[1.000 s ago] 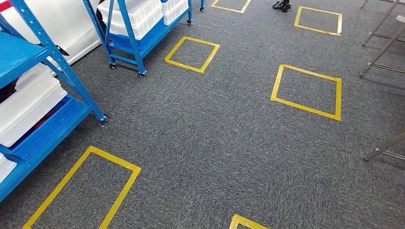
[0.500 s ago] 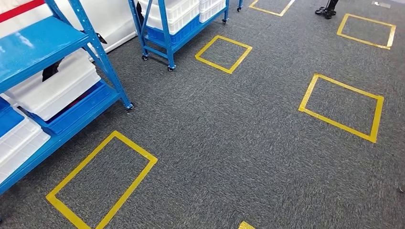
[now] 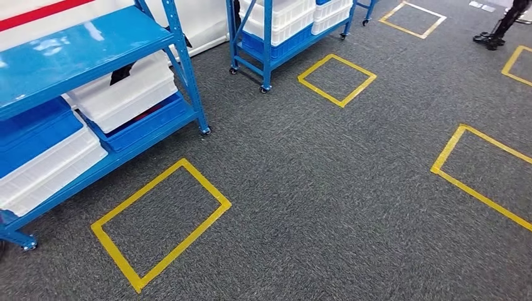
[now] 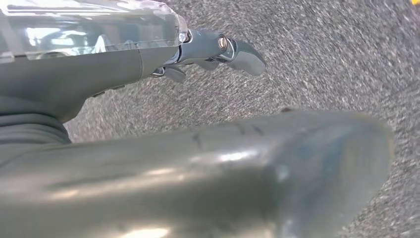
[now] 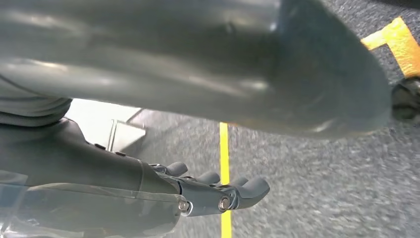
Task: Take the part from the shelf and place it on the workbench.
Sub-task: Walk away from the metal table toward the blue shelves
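Seen from the head: a blue metal shelf [image 3: 94,44] on casters at the left, stacked with white plastic bins [image 3: 125,94] and blue trays [image 3: 144,128], standing on speckled grey carpet [image 3: 313,188] marked with yellow tape squares [image 3: 160,222]; no part to be made out among the bins, no readable writing anywhere. Seen from the wrists: left hand [image 4: 218,49] and right hand [image 5: 218,191], each hanging over the carpet with fingers slightly apart, holding nothing.
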Controlling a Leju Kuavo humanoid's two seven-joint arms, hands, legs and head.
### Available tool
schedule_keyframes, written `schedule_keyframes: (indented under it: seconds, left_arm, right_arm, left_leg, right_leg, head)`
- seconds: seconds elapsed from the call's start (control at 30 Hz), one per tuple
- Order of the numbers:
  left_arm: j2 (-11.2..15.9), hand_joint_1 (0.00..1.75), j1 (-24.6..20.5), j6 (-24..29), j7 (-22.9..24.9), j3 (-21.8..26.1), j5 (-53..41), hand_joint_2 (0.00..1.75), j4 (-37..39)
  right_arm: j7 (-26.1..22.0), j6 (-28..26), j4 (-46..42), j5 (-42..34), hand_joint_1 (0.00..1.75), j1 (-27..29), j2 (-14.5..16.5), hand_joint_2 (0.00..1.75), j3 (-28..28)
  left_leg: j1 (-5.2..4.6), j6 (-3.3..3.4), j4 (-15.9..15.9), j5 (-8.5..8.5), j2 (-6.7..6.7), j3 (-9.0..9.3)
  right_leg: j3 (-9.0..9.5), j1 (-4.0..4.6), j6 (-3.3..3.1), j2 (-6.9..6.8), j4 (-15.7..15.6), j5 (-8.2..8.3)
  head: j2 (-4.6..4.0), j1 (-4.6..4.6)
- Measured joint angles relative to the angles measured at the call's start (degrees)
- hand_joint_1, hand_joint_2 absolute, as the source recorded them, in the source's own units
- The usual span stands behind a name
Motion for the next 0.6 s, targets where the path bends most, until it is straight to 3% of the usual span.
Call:
schedule_keyframes:
  seconds: [0.07, 0.13, 0.2, 0.27, 0.33, 0.37, 0.4, 0.43, 0.5, 0.57, 0.6]
  left_arm:
    - [0.0, 0.0, 0.0, 0.0, 0.0, 0.0, -0.1, 0.0, 0.0]
    - [0.0, 0.0, 0.1, 0.0, 0.0, 0.0, -0.2, 0.0, 0.0]
    - [0.1, 0.0, 0.2, 0.0, 0.0, 0.0, -0.2, 0.0, 0.0]
    - [0.1, 0.0, 0.1, 0.0, -0.1, 0.0, -0.2, 0.0, 0.0]
    - [0.1, 0.0, 0.1, -0.1, -0.2, 0.0, -0.2, 0.0, 0.0]
    - [0.1, 0.0, 0.1, -0.1, -0.2, 0.0, -0.2, 0.0, 0.0]
    - [0.1, 0.0, 0.2, -0.1, -0.2, 0.0, -0.2, 0.0, 0.0]
    - [0.1, 0.0, 0.3, -0.2, -0.2, 0.0, -0.1, 0.0, 0.0]
    - [0.1, 0.0, 0.3, -0.2, -0.2, 0.0, -0.1, 0.0, 0.0]
    - [0.1, 0.0, 0.1, -0.2, -0.2, 0.0, -0.1, 0.0, 0.0]
    - [0.2, 0.0, 0.1, -0.2, -0.2, 0.0, -0.1, 0.0, 0.0]
  right_arm:
    - [0.0, 0.0, 0.0, 0.0, 0.0, -0.1, 0.0, 0.0, 0.0]
    - [0.0, 0.0, 0.0, 0.0, 0.0, -0.3, 0.1, 0.0, 0.0]
    - [0.0, -0.1, 0.0, 0.0, 0.0, -0.4, 0.2, 0.0, 0.0]
    - [0.1, -0.1, 0.0, 0.0, 0.0, -0.1, 0.3, 0.0, -0.1]
    - [0.1, 0.0, 0.0, 0.0, 0.0, 0.1, 0.2, 0.0, -0.1]
    - [0.1, 0.0, 0.0, 0.0, 0.0, 0.1, 0.2, 0.0, -0.1]
    - [0.1, 0.0, 0.0, 0.0, 0.0, 0.0, 0.3, 0.0, -0.2]
    - [0.1, 0.0, 0.0, 0.0, 0.0, 0.0, 0.3, 0.0, -0.2]
    - [0.1, 0.0, 0.0, 0.0, 0.0, -0.1, 0.3, 0.0, -0.3]
    - [0.1, 0.0, 0.0, 0.0, 0.0, -0.1, 0.3, 0.0, -0.4]
    - [0.1, 0.0, 0.0, 0.0, 0.0, -0.2, 0.3, 0.0, -0.4]
  left_leg:
    - [-0.04, -0.66, 0.2, 0.01, -1.09, -0.41]
    - [0.02, -1.42, 0.2, 0.1, -1.95, -0.75]
    - [-0.02, -2.01, 1.9, -1.15, -0.03, -1.59]
    - [0.06, -2.46, 8.2, -4.74, 3.16, -4.44]
    - [0.31, -2.82, 15.7, -7.85, 4.21, -7.98]
    - [0.38, -2.9, 17.1, -7.94, 4.35, -8.64]
    - [0.42, -2.9, 16.3, -6.91, 4.53, -8.15]
    - [0.42, -2.79, 13.3, -5.11, 4.88, -6.58]
    - [0.1, -2.1, 4.9, -1.64, 7.1, -2.23]
    - [-0.34, -1.27, 0.6, -0.53, 8.53, -0.2]
    - [-0.5, -0.97, 0.3, -0.6, 8.15, -0.27]
  right_leg:
    - [0.89, 0.03, -0.38, 1.2, -2.7, 0.65]
    - [0.94, 0.11, -1.02, 0.05, -2.9, 0.8]
    - [1.14, -0.01, -1.85, -1.32, -3.3, 0.94]
    - [1.23, 0.09, -2.44, -2.93, -3.5, 0.89]
    - [1.22, 0.32, -2.64, -4.58, -3.4, 0.77]
    - [1.26, 0.4, -2.66, -5.33, -3.4, 0.71]
    - [1.35, 0.45, -2.63, -6.02, -3.4, 0.63]
    - [1.5, 0.48, -2.56, -6.64, -3.4, 0.53]
    - [1.91, 0.66, -2.2, -7.84, -3.3, 0.24]
    - [2.21, 0.85, -1.62, -8.93, -3.3, -0.02]
    - [2.35, 0.89, -1.31, -9.45, -3.3, -0.08]
  head:
    - [0.0, 0.0]
    - [0.0, -0.01]
    - [0.0, -0.01]
    - [0.0, -0.01]
    - [0.0, -0.01]
    - [0.0, -0.01]
    - [0.0, -0.01]
    - [0.0, -0.01]
    - [0.0, -0.01]
    - [0.0, -0.01]
    - [0.0, -0.01]
